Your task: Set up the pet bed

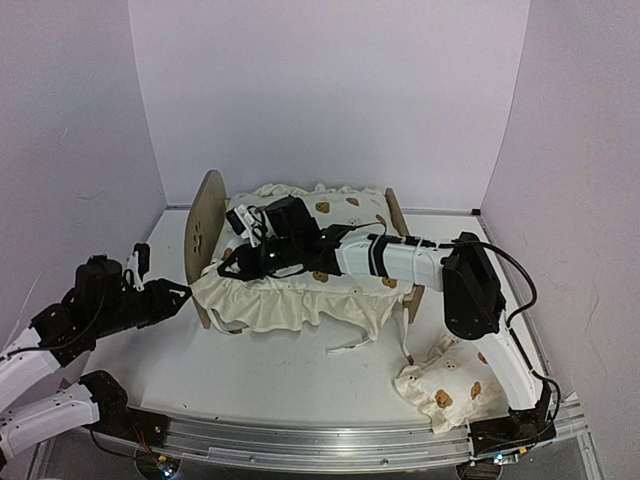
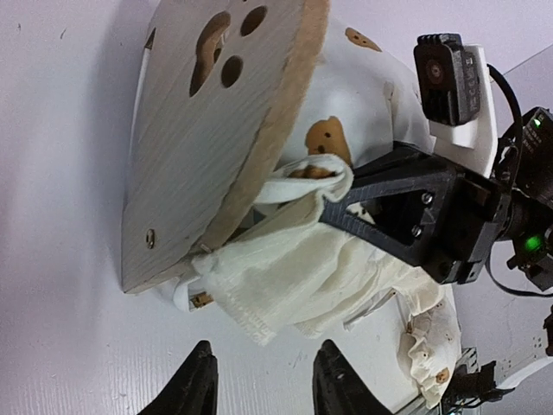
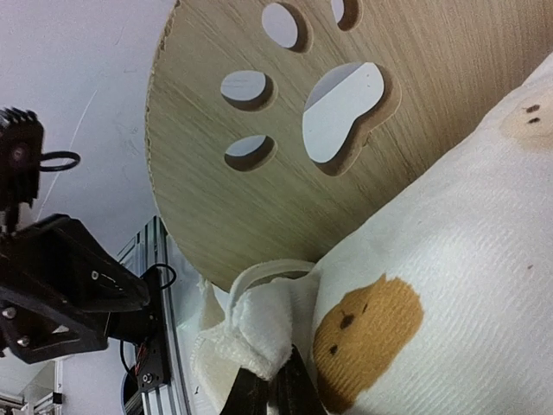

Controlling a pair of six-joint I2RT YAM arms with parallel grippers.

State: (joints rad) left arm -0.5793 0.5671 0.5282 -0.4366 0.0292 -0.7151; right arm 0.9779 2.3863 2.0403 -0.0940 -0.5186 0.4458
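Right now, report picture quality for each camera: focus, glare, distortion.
Top external: even light, sharp, the front rail bowed by the lens. Left wrist: the cushion nearly washes out white, the left tool is dark and soft. Right wrist: the headboard grain is crisp, no glare.

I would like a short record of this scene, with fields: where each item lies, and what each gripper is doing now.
pet bed: light-wood frame standing mid-table, paw-cutout headboard on the left
cushion: bear-print, draped over the frame, its edge hanging over the near side
pillow: small, bear-print, on the table at near right, apart from the bed
right gripper: shut on the cushion's corner beside the headboard
left gripper: open, empty, just outside the headboard
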